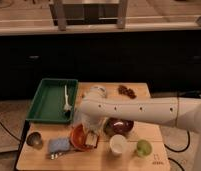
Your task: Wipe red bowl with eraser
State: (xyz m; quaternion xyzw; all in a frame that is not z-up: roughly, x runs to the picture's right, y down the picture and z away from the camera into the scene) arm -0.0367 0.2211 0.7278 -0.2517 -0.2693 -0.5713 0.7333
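Gripper (92, 135) of the white robot arm (139, 108) sits low near the wooden tabletop's (41, 159) front edge, left of centre. Its jaws are closed on the small cream rectangular eraser (91, 141), which hangs over the right side of the shallow orange-red round bowl (76, 138).

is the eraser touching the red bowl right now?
Cannot tell. In the camera view the gripper hangs over the red bowl's right rim, with the eraser at its tip overlapping the bowl, but no contact or gap shows plainly.
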